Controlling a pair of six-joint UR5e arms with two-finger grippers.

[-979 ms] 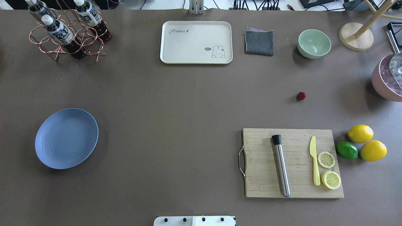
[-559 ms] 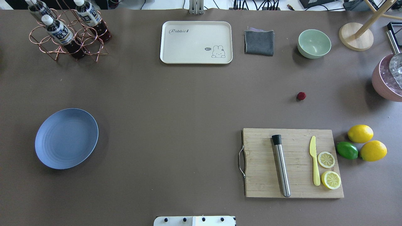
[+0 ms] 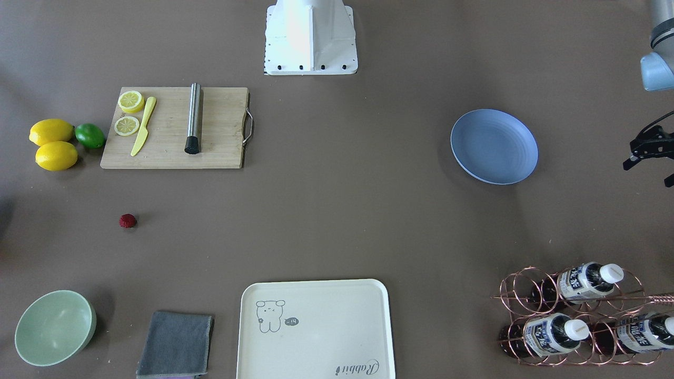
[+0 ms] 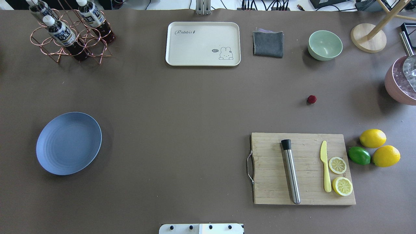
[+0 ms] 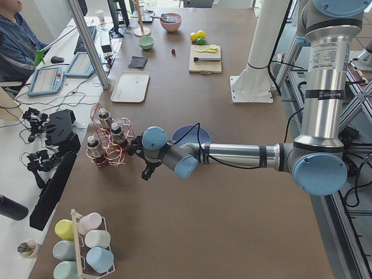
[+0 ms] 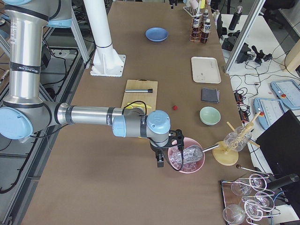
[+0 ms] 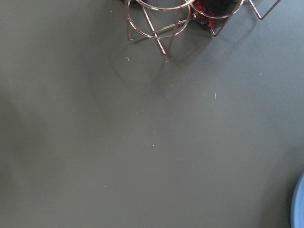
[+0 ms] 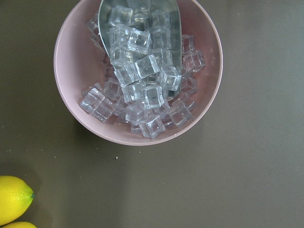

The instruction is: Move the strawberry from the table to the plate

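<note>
The strawberry is a small dark red berry lying alone on the brown table, beyond the cutting board on my right half. The light blue plate sits far off on the left half with nothing on it. My left gripper hangs at the table's left end between the plate and the bottle rack, fingers spread open and holding nothing. My right gripper hovers by the pink ice bowl, well beyond the strawberry. Only the right side view shows it, open and holding nothing.
A wooden cutting board carries a steel muddler, a yellow knife and two lemon halves. Two lemons and a lime lie to its right. A cream tray, grey cloth, green bowl and copper bottle rack line the far edge.
</note>
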